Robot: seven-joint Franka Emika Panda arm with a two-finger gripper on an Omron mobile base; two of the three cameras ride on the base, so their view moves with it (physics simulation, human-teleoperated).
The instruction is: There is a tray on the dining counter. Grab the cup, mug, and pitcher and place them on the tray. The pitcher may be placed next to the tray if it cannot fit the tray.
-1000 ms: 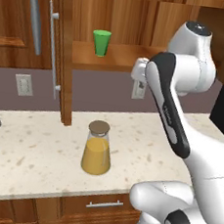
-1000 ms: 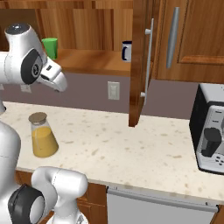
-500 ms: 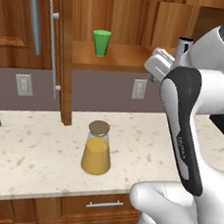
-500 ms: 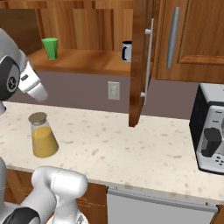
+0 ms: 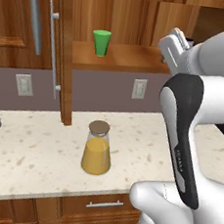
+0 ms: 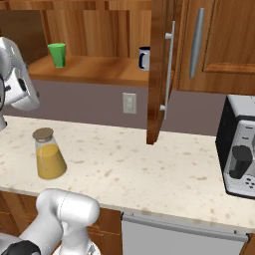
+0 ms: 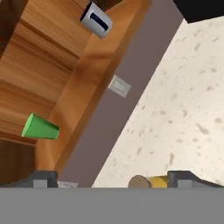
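End effector (image 7: 112, 177) spread wide, holding nothing; cup (image 5: 101, 42) and mug (image 6: 144, 58) stand well apart on the cabinet shelf (image 6: 99, 69); pitcher (image 5: 97, 148) upright on the counter (image 5: 36, 147) below.

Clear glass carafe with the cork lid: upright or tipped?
Upright. The clear glass carafe stands on its base on the speckled counter, cork lid on top, orange liquid level.
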